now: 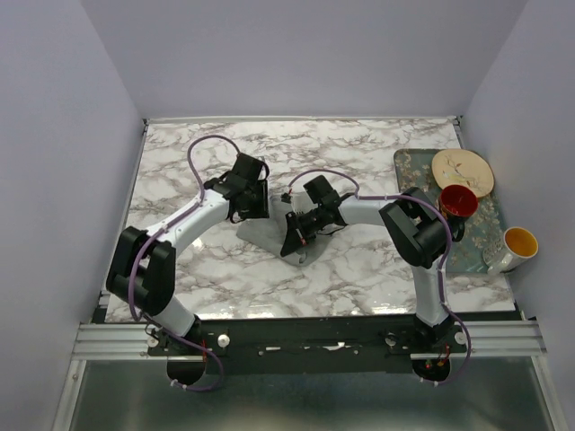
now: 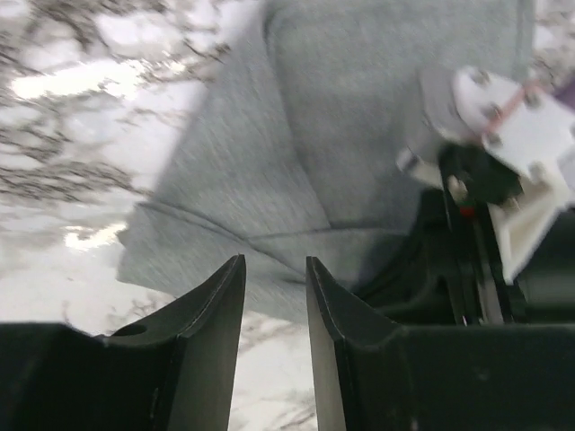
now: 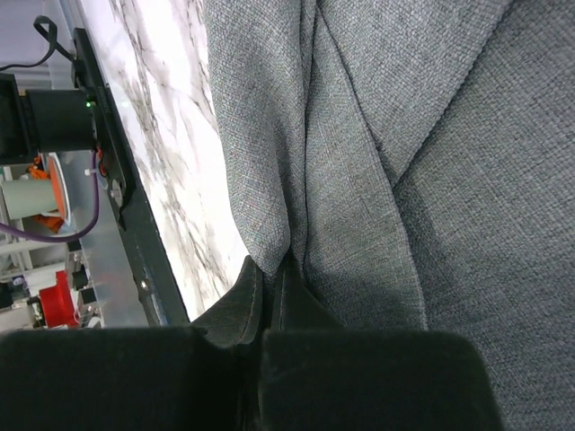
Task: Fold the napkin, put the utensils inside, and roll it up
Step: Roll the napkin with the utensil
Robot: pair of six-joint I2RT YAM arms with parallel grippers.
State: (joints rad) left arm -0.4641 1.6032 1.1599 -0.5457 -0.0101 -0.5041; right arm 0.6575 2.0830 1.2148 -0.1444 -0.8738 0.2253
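Observation:
The grey napkin (image 1: 262, 235) lies crumpled mid-table between my two grippers. In the left wrist view the napkin (image 2: 296, 135) spreads out just beyond my left gripper (image 2: 274, 269), which stands open with the napkin's edge and marble showing between its fingers. The left gripper (image 1: 255, 208) hovers at the cloth's far-left edge. My right gripper (image 3: 270, 274) is shut on a fold of the napkin (image 3: 404, 135), which hangs in pleats from the pinch. From above, the right gripper (image 1: 294, 241) sits over the cloth's right side. The utensils are out of view.
A floral-patterned tray (image 1: 474, 235) lies at the table's right edge, holding a cream plate (image 1: 463, 171) and a red cup (image 1: 457, 202). A white cup with a yellow inside (image 1: 519, 243) sits at its near-right corner. The table's black front rail (image 3: 117, 180) is close to the right gripper.

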